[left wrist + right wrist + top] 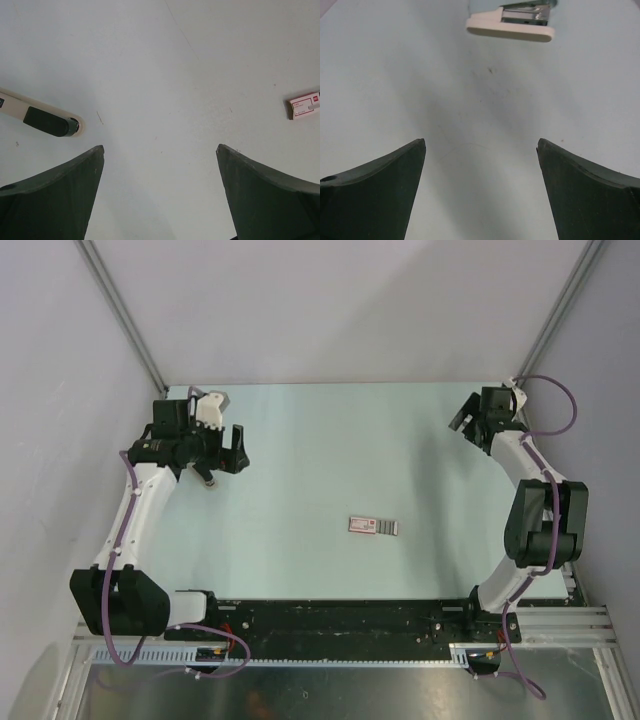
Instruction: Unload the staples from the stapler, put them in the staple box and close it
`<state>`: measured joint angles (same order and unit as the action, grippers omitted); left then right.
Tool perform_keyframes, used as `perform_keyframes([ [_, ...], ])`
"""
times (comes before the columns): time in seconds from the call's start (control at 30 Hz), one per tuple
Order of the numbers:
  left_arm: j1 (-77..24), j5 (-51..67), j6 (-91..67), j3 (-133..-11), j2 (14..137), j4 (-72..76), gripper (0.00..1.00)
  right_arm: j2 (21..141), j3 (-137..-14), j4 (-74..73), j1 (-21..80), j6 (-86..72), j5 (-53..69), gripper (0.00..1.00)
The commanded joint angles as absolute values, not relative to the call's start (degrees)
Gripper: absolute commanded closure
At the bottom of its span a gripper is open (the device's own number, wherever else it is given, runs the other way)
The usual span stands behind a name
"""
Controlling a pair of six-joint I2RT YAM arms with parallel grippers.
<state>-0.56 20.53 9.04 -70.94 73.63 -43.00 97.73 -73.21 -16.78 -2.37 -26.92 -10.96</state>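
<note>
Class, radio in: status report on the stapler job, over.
Left end effector, right end effector open, empty. Stapler lies ahead of right one, untouched. Grey staples beside pink-red box, mid-table. Nothing blocking.

Under me spreads a pale blue-green table [330, 440]. My left wrist view shows a thin scratch [100, 117] on it, and my right wrist view shows a dark speck [491, 70]. Plain grey walls [330, 300] close it in, with a slanting metal post [118, 310] at the far left corner and another post [560, 308] at the far right. A black rail [350, 615] runs along the near edge, with a slotted cable duct [330, 663] just nearer. A cream bar [45, 120] carrying a black block lies at the left of my left wrist view. A cream slab [512, 27] topped with shiny metal lies at the top of my right wrist view.
</note>
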Motion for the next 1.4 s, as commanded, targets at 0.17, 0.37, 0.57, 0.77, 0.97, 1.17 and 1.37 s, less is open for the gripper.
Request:
perform_keyframes([
  [0.17, -0.18, 20.72, 11.28, -71.52, 74.12, -43.01, 0.01, 100.13, -75.50, -8.95, -10.11, -31.32, -15.40, 0.01],
  [0.37, -0.18, 21.84, 12.18, -70.96, 75.89, -42.98, 0.00, 104.95, -75.53, -1.73, -11.36, -28.12, -19.26, 0.01],
  [0.57, -0.18, 23.68, 12.89, -72.58, 79.00, -42.91, 0.01, 110.14, -76.63, 1.68, -13.17, -28.96, -18.30, 0.01],
  [0.77, -0.18, 24.23, 13.53, -73.64, 80.33, -42.87, 0.01, 115.77, -81.32, 2.22, -14.08, -29.26, -18.33, 0.01],
  [0.97, -0.18, 24.14, 14.17, -73.50, 81.12, -42.80, 0.01, 121.72, -88.55, 1.45, -14.32, -28.72, -16.66, 0.08],
  [1.17, -0.18, 24.81, 13.79, -73.51, 81.79, -42.49, 0.01, 130.21, -101.27, -7.68, -14.08, -28.42, -16.30, 0.12],
  [1.37, -0.18, 24.91, 13.46, -73.52, 81.53, -42.04, 0.01, 136.34, -110.14, -12.93, -12.91, -25.68, -17.23, 0.12],
])
